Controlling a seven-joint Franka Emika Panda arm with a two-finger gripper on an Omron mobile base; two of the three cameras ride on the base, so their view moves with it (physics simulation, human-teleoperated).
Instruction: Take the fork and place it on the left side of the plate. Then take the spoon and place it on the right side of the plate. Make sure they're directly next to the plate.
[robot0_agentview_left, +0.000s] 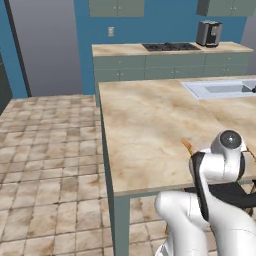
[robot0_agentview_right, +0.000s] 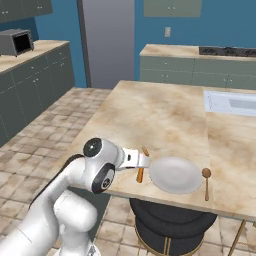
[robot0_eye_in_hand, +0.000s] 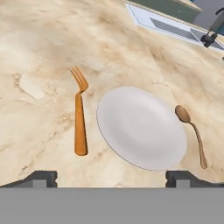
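The orange fork (robot0_eye_in_hand: 79, 118) lies on the marble counter just left of the pale round plate (robot0_eye_in_hand: 140, 127), tines pointing away from me. On the plate's right side lies the brown spoon (robot0_eye_in_hand: 192, 131), bowl at the far end. My gripper (robot0_eye_in_hand: 113, 178) hovers above the near edge of the counter, open, its fingertips (robot0_eye_in_hand: 41, 178) wide apart with nothing between them. From the right base view, the fork (robot0_agentview_right: 141, 171), plate (robot0_agentview_right: 175, 175) and spoon (robot0_agentview_right: 206, 183) sit in a row near the counter's front edge, the hand over the fork's end. The fork's tines (robot0_agentview_left: 187, 146) peek out beside the arm.
A sink (robot0_eye_in_hand: 175, 28) with a dark faucet (robot0_eye_in_hand: 211, 31) is set into the counter (robot0_agentview_right: 150, 115) at the far right. A dark round stool (robot0_agentview_right: 170, 220) stands under the front edge. Across the tiled floor are back cabinets with a stove (robot0_agentview_left: 170, 47) and a coffee maker (robot0_agentview_left: 209, 33).
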